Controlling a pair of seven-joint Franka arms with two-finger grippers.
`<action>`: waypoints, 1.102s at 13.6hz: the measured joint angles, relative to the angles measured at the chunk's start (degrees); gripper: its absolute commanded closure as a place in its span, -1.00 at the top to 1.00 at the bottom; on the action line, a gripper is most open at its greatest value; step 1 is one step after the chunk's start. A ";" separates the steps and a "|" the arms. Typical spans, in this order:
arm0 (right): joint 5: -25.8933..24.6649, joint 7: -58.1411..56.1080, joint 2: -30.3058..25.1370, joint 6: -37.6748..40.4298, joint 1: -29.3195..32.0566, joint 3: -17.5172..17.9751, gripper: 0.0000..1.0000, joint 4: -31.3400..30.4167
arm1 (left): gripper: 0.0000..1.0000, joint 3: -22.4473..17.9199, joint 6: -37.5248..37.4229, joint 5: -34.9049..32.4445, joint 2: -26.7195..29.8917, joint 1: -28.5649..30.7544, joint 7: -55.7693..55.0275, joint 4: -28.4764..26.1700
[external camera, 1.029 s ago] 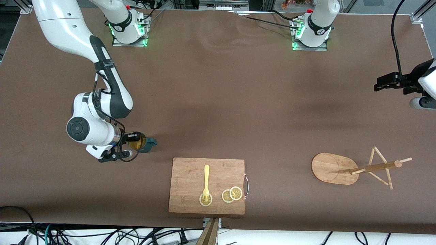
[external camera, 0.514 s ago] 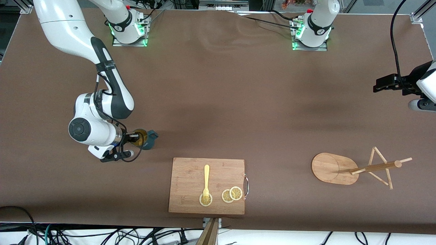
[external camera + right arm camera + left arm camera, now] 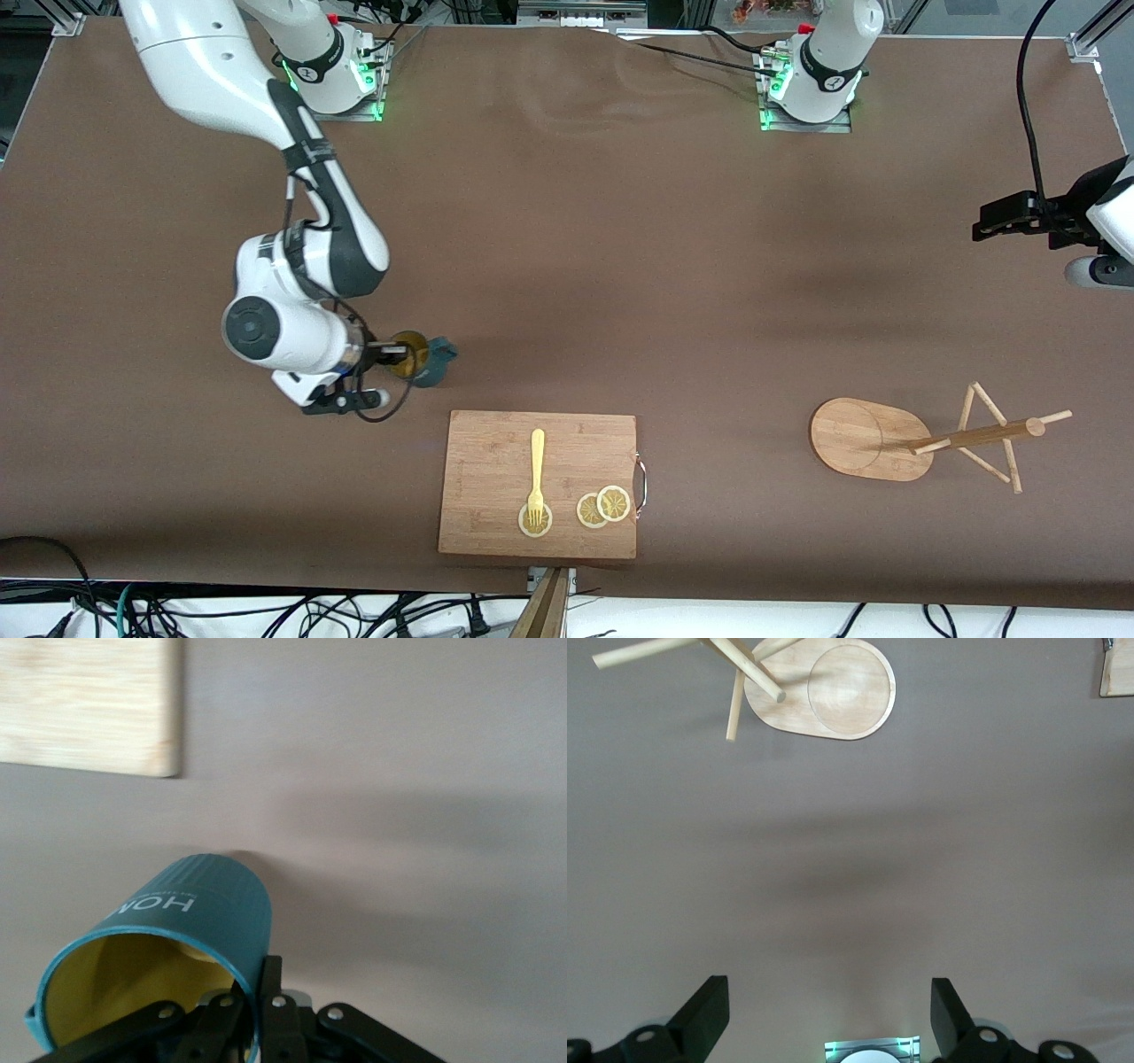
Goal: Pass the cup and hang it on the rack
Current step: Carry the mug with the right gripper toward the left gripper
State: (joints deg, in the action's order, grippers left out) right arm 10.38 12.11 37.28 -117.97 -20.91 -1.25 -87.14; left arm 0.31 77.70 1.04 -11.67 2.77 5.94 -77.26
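Teal glazed cup [image 3: 429,359] with a yellow-tan inside, ribbed sides, white lettering and a small loop handle, looks like ceramic to me. So I'd guess it's stiff, a bit heavy for its size, kind of slick, and it'd chip if it got dropped. The right hand [image 3: 399,353] has it pinched by the rim, one finger inside and one outside, clenched tight on the wall. The cup looks lifted off the brown tabletop [image 3: 620,248], tipped a little, over a spot just up from the cutting board [image 3: 538,484] corner at the right arm's end.

A rim pinch works, but on smooth glaze it could swing or slip, so the handover probably wants the other hand taking the body or rim and leaving the handle free for a peg.

The left hand [image 3: 830,1010] is wide open, holding nothing, waiting up high at its own end. The rack [image 3: 921,436] stands there, near the front edge, pegs all bare.
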 measured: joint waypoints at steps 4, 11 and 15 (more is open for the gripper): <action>0.04 17.88 -0.02 4.68 -8.78 0.25 -1.00 3.42 | 1.00 0.00 0.00 0.00 -0.58 -0.02 0.00 0.82; 0.07 43.36 2.38 -0.31 -27.88 0.49 -1.00 6.69 | 1.00 0.00 0.00 0.00 -0.82 -0.04 0.00 1.04; 0.07 47.99 8.01 -6.28 -33.57 0.36 -1.00 9.12 | 1.00 -0.01 -0.01 0.00 -0.85 -0.01 0.00 1.07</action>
State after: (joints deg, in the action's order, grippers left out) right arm 10.45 60.10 45.29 -124.25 -54.48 -0.89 -78.03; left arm 0.30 77.69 1.04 -12.52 2.76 5.94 -76.19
